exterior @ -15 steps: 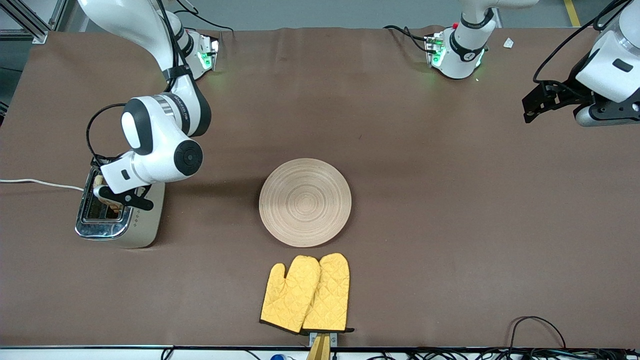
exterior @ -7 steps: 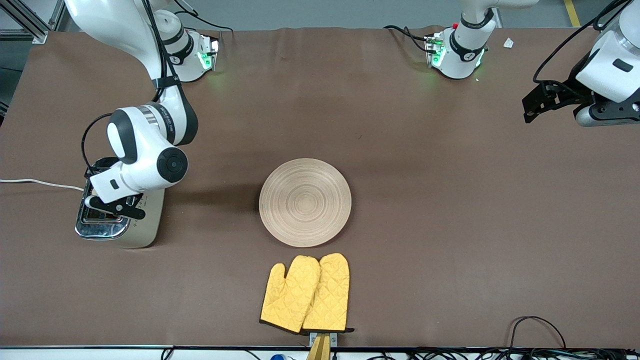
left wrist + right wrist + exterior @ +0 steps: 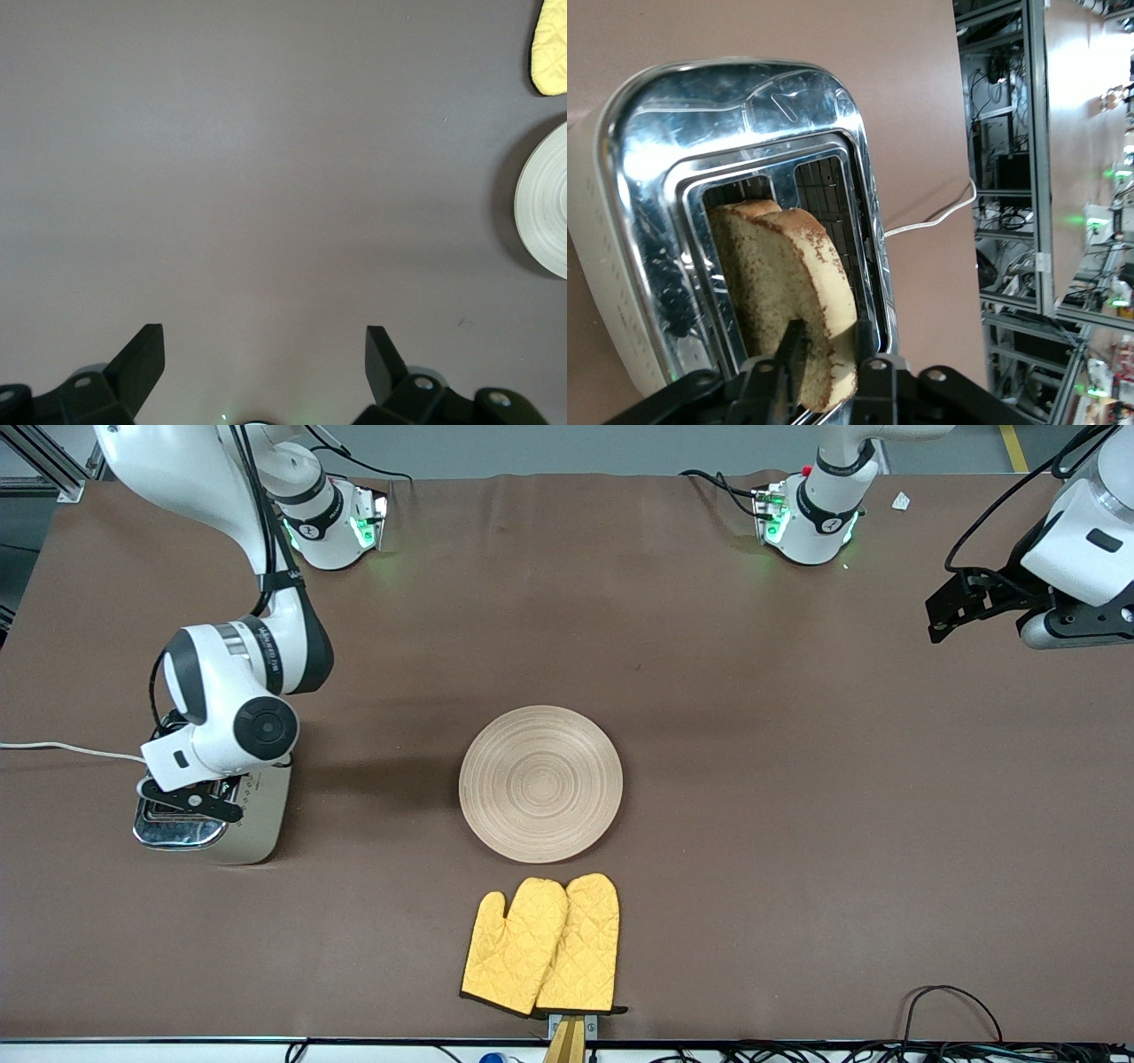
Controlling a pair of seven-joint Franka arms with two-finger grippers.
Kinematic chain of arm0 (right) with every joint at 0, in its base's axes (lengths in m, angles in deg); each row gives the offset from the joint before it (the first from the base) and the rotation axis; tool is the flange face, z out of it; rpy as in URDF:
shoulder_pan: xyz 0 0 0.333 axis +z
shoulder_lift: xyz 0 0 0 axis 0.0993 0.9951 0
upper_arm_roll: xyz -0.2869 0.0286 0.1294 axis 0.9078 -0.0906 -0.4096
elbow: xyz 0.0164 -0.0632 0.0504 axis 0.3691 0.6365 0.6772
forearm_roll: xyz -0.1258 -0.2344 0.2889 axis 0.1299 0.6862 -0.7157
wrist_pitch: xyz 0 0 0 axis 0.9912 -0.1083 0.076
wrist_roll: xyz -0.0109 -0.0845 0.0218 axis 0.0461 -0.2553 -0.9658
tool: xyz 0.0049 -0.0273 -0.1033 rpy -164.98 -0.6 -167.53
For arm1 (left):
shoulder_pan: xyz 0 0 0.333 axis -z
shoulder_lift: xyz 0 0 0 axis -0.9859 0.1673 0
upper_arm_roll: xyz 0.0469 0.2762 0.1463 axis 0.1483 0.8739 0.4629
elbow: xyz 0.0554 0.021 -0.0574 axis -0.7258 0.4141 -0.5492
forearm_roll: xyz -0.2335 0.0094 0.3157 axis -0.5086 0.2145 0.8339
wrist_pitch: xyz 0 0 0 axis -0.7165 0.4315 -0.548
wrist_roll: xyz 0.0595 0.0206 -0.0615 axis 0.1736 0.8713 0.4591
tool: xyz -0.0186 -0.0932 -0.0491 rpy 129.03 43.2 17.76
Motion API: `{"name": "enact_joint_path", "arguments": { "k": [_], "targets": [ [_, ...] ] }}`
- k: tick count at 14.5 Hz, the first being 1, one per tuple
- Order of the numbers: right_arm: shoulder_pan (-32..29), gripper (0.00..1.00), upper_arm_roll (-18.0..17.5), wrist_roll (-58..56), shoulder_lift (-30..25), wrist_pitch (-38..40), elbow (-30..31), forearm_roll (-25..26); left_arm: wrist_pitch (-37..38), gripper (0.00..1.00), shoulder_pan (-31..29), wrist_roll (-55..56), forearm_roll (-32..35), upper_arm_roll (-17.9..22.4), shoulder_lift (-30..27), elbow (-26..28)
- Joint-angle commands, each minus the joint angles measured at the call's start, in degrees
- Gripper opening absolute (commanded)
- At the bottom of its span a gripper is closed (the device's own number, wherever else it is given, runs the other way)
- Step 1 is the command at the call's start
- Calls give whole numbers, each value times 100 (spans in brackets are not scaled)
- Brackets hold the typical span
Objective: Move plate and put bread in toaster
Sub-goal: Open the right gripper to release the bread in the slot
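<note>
We read the step in hand as dropping the bread (image 3: 788,292) into the toaster (image 3: 213,828). The right gripper (image 3: 826,354) hangs over the toaster's chrome top, its fingers (image 3: 790,359) straddling the slice's upper edge with little gap; we cannot tell if they pinch it or have just let go. The slice stands on edge, lower part down in the slot, upper part sticking out and leaning a bit off vertical. Its long axis seems to run along the slot, flat faces toward the slot walls.

To do this well, we'd spread the fingers fully, then lift straight up so the pads don't drag the slice back out or tip it against the slot rim.

The toaster sits toward the right arm's end of the table, white cord (image 3: 62,749) trailing off. The wooden plate (image 3: 540,783) lies mid-table, bare, with yellow oven mitts (image 3: 542,944) nearer the front camera.

The left gripper (image 3: 264,354) waits over bare table at its own end, fingers spread wide, holding nothing.
</note>
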Motion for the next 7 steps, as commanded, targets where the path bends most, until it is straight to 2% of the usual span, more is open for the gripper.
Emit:
{"name": "enact_joint_path", "arguments": {
  "k": [1, 5, 7],
  "targets": [
    [-107, 99, -57, -41, -25, 45, -269, -539, 19, 100, 5, -132, 35, 23, 45, -132],
    [-124, 100, -31, -752, -340, 256, -420, -1348, 28, 100, -3, -132, 35, 23, 45, -132],
    [-273, 100, 4, -780, -612, 326, -516, -1989, 28, 100, -4, -132, 35, 31, 45, -132]
  ]
}}
